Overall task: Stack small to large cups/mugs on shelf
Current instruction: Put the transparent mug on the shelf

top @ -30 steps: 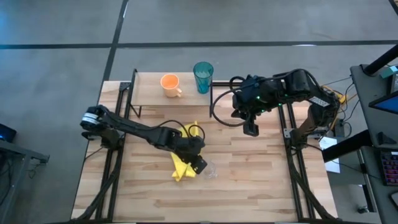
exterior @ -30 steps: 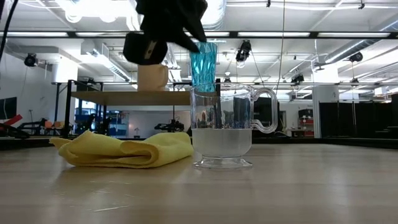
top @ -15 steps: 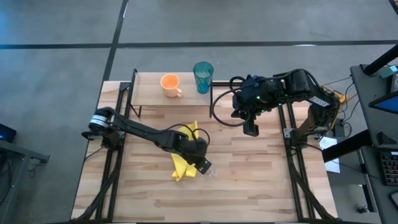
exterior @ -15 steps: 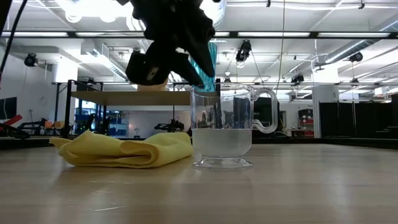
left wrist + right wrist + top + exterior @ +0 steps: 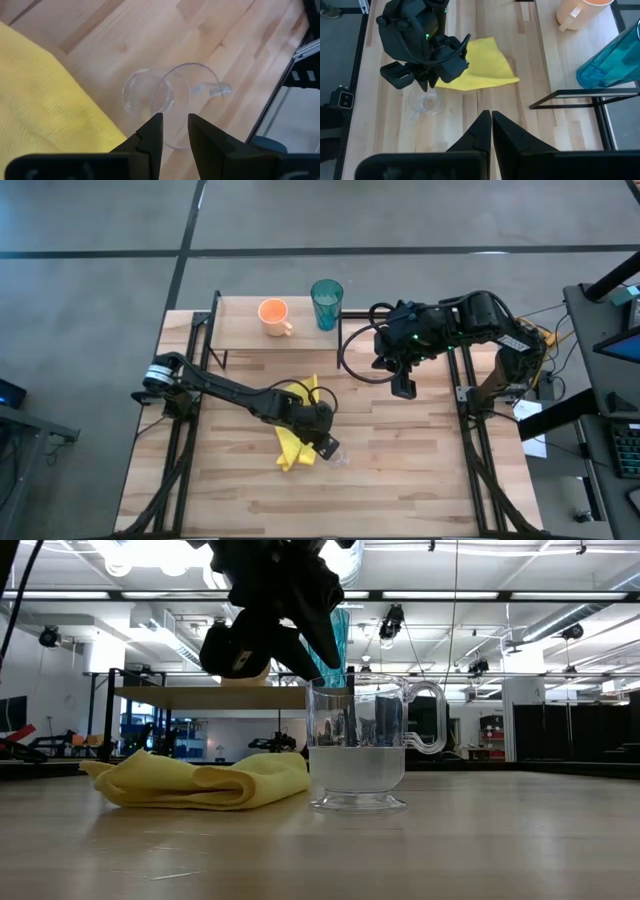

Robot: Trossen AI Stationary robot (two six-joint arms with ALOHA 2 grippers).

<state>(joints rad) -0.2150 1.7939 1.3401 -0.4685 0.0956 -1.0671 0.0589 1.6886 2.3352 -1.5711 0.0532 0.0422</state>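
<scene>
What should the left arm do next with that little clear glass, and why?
Probably lower the left pincer a little further and close on the rim of the clear glass. Its fingers sit slightly apart just above the rim, beside the yellow cloth, and nothing is gripped yet.

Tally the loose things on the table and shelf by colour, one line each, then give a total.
Clear: 1, the glass mug on the tabletop
Orange: 1, the orange mug on the shelf
Teal: 1, the tumbler on the shelf
Yellow: 1, the cloth on the tabletop
Total: 4
</scene>
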